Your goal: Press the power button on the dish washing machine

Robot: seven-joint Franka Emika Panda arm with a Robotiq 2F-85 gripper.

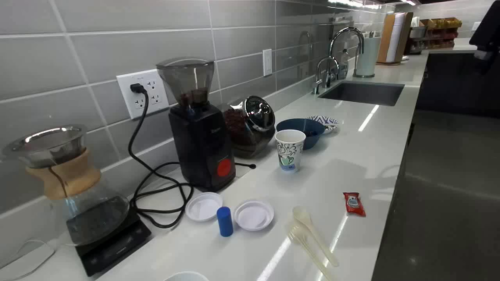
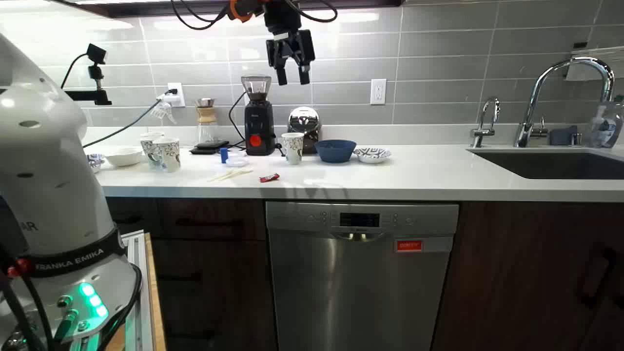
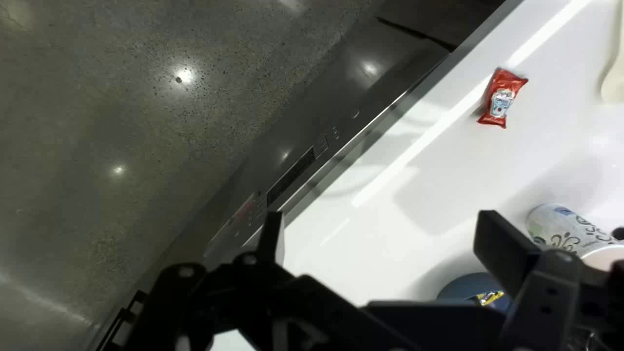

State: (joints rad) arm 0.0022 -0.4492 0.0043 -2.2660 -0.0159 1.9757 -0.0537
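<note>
The dishwasher (image 2: 360, 287) is a stainless steel machine under the white counter. Its control panel (image 2: 298, 215) runs along the top front, with a dark display (image 2: 360, 220) in the middle and small marks on both sides. Which mark is the power button is too small to tell. In the wrist view the panel appears at a slant, with the display (image 3: 291, 176) and a round mark (image 3: 355, 113) beyond it. My gripper (image 2: 293, 79) hangs high above the counter, pointing down. In the wrist view my gripper (image 3: 380, 217) has its fingers wide apart with nothing between them.
On the counter (image 2: 429, 168) stand a coffee grinder (image 2: 259, 122), a paper cup (image 2: 293, 148), a blue bowl (image 2: 335, 151) and a patterned bowl (image 2: 372, 155). A ketchup packet (image 3: 502, 100) lies near the counter's front edge. The sink (image 2: 560, 165) and tall faucet (image 2: 529, 105) are at the right.
</note>
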